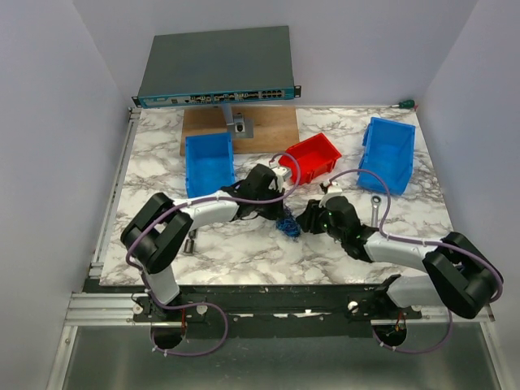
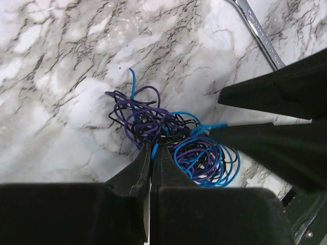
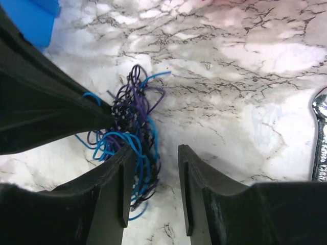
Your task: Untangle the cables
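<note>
Left tool (image 2: 152, 149) tip among cables (image 2: 153, 125)

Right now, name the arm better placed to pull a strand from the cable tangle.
Left, probably. The left claw is closed with its tips in the cables; the right claw stands open, the tangle beside its finger, not between.

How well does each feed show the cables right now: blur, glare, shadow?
Top external: the cables are a small blue smudge, strands unresolved. Left wrist: strands crisp, near fingers dark and soft. Right wrist: strands clear, marble tabletop glares upper right.
</note>
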Action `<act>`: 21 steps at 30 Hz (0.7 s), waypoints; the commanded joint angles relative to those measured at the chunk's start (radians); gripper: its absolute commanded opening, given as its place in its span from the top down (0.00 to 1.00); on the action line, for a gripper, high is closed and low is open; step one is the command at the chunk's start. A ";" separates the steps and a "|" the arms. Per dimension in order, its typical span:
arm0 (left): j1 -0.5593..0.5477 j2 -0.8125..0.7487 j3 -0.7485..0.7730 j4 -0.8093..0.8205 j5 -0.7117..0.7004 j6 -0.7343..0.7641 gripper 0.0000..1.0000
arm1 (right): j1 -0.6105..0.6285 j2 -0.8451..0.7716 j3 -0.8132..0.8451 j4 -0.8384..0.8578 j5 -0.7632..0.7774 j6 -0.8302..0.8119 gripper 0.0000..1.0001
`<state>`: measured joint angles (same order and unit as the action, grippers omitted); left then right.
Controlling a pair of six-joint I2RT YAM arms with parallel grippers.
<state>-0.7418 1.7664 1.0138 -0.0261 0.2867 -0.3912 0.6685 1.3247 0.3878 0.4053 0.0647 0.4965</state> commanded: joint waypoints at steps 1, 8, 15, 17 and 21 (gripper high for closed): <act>0.008 -0.089 -0.053 0.017 -0.067 0.023 1.00 | 0.003 -0.045 -0.022 -0.006 0.053 0.013 0.64; 0.012 -0.089 -0.048 0.018 -0.049 0.022 1.00 | 0.003 -0.031 -0.019 0.016 -0.013 0.001 0.79; 0.011 -0.092 -0.053 0.022 -0.024 0.024 1.00 | 0.003 -0.045 -0.060 0.128 -0.184 -0.021 0.35; 0.012 -0.095 -0.057 0.022 -0.024 0.023 1.00 | 0.003 -0.028 -0.054 0.130 -0.202 -0.023 0.44; 0.012 -0.134 -0.091 0.085 -0.018 0.022 1.00 | 0.003 0.033 -0.028 0.121 -0.247 -0.023 0.45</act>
<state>-0.7341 1.7012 0.9615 -0.0116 0.2546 -0.3809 0.6685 1.3033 0.3435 0.4923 -0.0925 0.4850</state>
